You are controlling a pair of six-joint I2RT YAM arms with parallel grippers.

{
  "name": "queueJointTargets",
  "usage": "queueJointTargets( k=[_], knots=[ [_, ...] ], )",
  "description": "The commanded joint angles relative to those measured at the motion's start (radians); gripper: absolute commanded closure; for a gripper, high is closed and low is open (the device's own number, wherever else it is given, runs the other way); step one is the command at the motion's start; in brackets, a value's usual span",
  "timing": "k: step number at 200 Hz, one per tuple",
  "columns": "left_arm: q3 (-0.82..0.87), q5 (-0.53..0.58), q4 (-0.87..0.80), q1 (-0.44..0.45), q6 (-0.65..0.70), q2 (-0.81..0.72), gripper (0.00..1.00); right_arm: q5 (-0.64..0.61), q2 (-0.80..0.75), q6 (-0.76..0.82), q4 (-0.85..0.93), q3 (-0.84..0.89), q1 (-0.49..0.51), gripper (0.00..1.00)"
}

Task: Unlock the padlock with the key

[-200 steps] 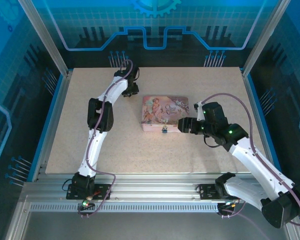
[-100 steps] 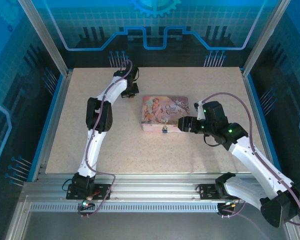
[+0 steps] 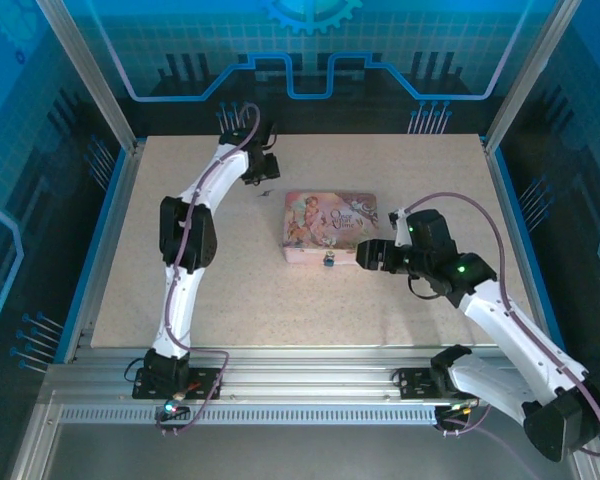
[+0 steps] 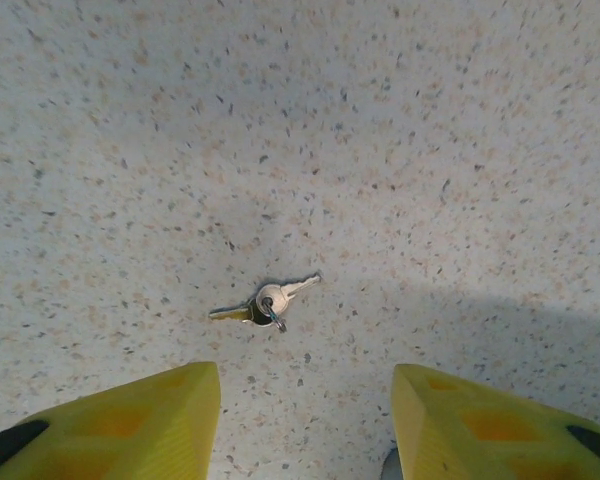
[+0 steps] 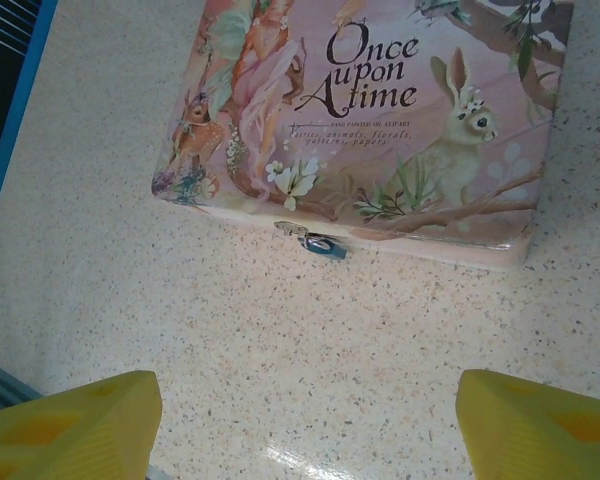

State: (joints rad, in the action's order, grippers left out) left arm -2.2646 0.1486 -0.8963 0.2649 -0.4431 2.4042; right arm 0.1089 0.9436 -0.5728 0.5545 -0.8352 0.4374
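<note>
From overhead I get bright, even light on the table [image 3: 310,300], with blue glow from the enclosure walls around it and only soft shadows by the arms. On the left wrist view the key [image 4: 265,303] is sharp over a small dark shadow, and a grey band dims the lower right. On the right wrist view a white glare patch sits low centre, the tin box [image 5: 380,120] reads crisply, and the yellow fingers [image 5: 70,425] of the right gripper [image 5: 308,390] blur.
</note>
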Motion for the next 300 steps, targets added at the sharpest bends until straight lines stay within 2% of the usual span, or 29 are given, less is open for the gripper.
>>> queueJointTargets(
  k=[1, 39, 131, 160, 190, 237, 300],
  knots=[
    [-0.04, -0.021, -0.049, 0.01, -0.012, 0.071, 0.5, -0.021, -0.029, 0.002, 0.03, 0.003, -0.013, 0.21],
    [-0.06, -0.003, -0.053, 0.01, -0.024, 0.124, 0.51, -0.029, -0.029, 0.014, 0.041, -0.006, -0.019, 0.21],
    [-0.143, 0.012, -0.065, 0.001, -0.016, 0.199, 0.68, -0.017, 0.0, 0.013, 0.034, -0.007, -0.028, 0.21],
    [-0.144, 0.012, -0.074, 0.0, -0.012, 0.209, 0.8, -0.022, -0.003, 0.016, 0.036, -0.011, -0.03, 0.21],
    [-0.136, 0.01, -0.083, 0.0, -0.001, 0.203, 1.0, -0.022, 0.0, 0.015, 0.036, -0.016, -0.032, 0.21],
    [-0.102, 0.016, -0.099, -0.001, 0.024, 0.14, 1.0, -0.006, -0.012, -0.005, 0.015, 0.005, -0.031, 0.21],
    [0.039, -0.053, -0.105, 0.024, 0.075, -0.14, 1.0, 0.053, 0.002, -0.03, -0.051, 0.015, -0.024, 0.22]
  ],
)
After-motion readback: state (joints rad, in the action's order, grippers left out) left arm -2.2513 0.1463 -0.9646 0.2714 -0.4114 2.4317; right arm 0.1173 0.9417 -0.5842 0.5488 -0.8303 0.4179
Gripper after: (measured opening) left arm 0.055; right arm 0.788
